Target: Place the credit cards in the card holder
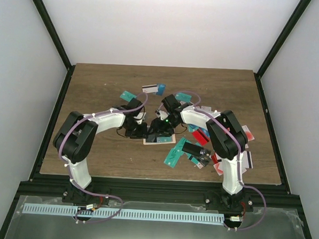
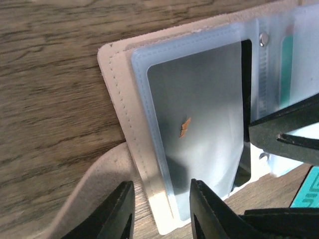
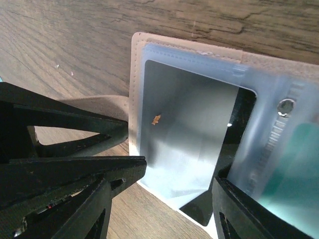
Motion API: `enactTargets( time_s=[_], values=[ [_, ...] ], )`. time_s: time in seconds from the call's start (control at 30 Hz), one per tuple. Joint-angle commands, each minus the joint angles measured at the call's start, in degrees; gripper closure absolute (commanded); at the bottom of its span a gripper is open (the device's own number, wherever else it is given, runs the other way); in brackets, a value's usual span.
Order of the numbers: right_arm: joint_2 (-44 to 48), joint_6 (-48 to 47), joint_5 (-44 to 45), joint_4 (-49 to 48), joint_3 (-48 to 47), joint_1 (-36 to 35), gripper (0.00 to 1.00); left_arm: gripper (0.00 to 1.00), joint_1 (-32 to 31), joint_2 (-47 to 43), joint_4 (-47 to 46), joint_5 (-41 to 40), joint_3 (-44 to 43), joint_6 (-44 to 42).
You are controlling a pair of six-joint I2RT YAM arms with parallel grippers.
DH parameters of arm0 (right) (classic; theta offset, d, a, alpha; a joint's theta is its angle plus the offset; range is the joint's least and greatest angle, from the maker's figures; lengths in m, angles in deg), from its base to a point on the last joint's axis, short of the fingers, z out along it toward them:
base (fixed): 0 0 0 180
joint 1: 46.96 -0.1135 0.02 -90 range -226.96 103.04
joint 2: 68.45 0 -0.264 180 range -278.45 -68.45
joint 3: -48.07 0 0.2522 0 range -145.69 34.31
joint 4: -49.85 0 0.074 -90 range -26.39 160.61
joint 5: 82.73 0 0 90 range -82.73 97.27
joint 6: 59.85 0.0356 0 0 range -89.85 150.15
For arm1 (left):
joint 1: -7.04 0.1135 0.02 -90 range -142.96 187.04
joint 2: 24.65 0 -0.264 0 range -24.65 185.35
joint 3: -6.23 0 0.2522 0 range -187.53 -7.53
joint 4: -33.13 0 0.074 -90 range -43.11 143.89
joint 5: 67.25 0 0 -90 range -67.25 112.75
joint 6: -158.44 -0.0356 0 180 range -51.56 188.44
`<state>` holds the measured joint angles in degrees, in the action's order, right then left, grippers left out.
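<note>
Card holder (image 2: 115, 94) lies open and flat on the wooden table (image 1: 97, 84), between the two arms, as a grey card (image 2: 199, 124) sits inside its clear sleeve (image 2: 140, 69). A dark strip shows at the card's inner end, so it may lack a last nudge. A teal card (image 2: 286, 69) fills the next sleeve, on the far side of the holder's spine.

The left gripper (image 2: 162, 185) stands narrowly parted, one finger over the sleeve and one outside the holder's edge by the tan tab (image 2: 94, 189). Whether it presses down cannot be told. The right gripper (image 3: 162, 181) is spread wide over the holder's near edge and carries nothing.

The step in hand appears to be seating this card. Many loose cards (image 1: 201, 148) lie scattered right of the holder, and a few (image 1: 153, 88) lie behind it, so most of the job looks undone. The next move likely calls for lifting one thin card off the wood and aiming it squarely at an empty sleeve mouth while the holder is kept from sliding.
</note>
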<state>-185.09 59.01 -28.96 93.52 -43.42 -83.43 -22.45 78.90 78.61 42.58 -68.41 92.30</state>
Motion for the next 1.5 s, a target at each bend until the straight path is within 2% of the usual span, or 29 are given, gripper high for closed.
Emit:
enactTargets(
  time_s=[0.0,0.27,0.53,1.0,1.27,1.47],
  values=[
    [-1.2,-1.9,-0.3,-0.2,-1.4,-0.5,0.42,0.65,-0.1,-1.5,2.5,-1.4,-2.9,0.3],
    [4.3,-1.7,-1.8,1.6,-2.1,-0.5,0.42,0.62,-0.1,-4.4,3.1,3.5,-4.0,1.9],
    [6.9,0.9,-1.7,1.3,-1.4,0.8,0.43,0.62,-0.2,-1.9,0.7,6.3,-4.2,2.3],
    [0.9,2.2,-0.3,-1.0,-0.4,1.0,0.63,0.52,-0.1,2.0,0.5,3.2,-5.2,1.5],
    [-0.9,1.4,5.5,0.6,0.7,1.0,0.71,0.46,-0.1,2.5,-0.1,3.9,-4.6,0.6],
    [-1.1,0.8,8.7,1.3,2.4,1.0,0.78,0.45,-0.1,3.0,-0.3,4.8,-4.7,0.6]
  ],
)
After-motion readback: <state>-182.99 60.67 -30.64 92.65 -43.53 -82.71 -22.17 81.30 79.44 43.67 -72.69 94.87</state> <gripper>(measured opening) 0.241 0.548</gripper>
